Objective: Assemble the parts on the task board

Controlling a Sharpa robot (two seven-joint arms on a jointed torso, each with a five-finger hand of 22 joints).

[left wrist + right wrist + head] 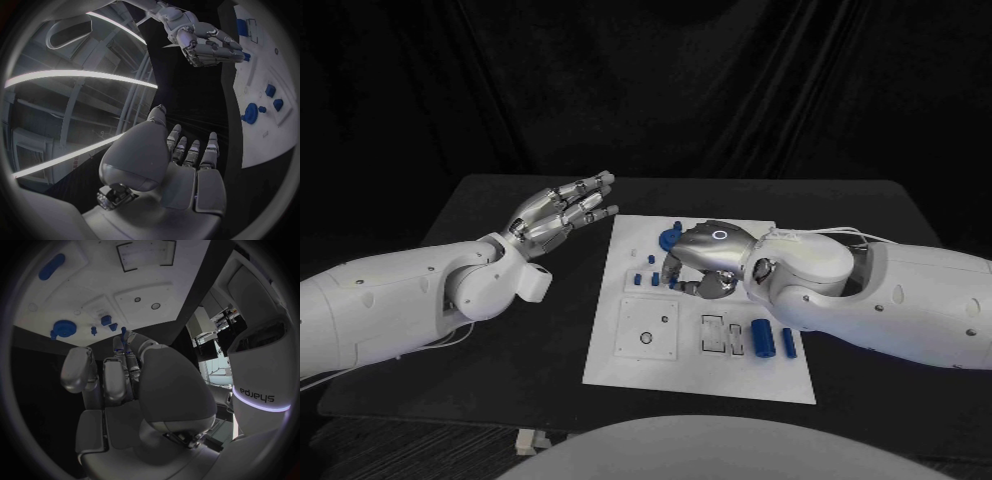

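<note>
White flat task board (625,365): right hand (705,262) over it, fingers pinching small blue peg (123,331); next, seat it. Left hand (564,214) alongside, fingers apart, empty.

You see a matt white plastic task board (697,375), glossy blue plastic parts (763,339), a matt black table (502,380), and smooth silver metallic hands (564,211)

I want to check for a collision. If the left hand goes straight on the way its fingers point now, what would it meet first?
Probably nothing: the left hand, open, points over bare black table beside the task board. Depth is unclear.
</note>
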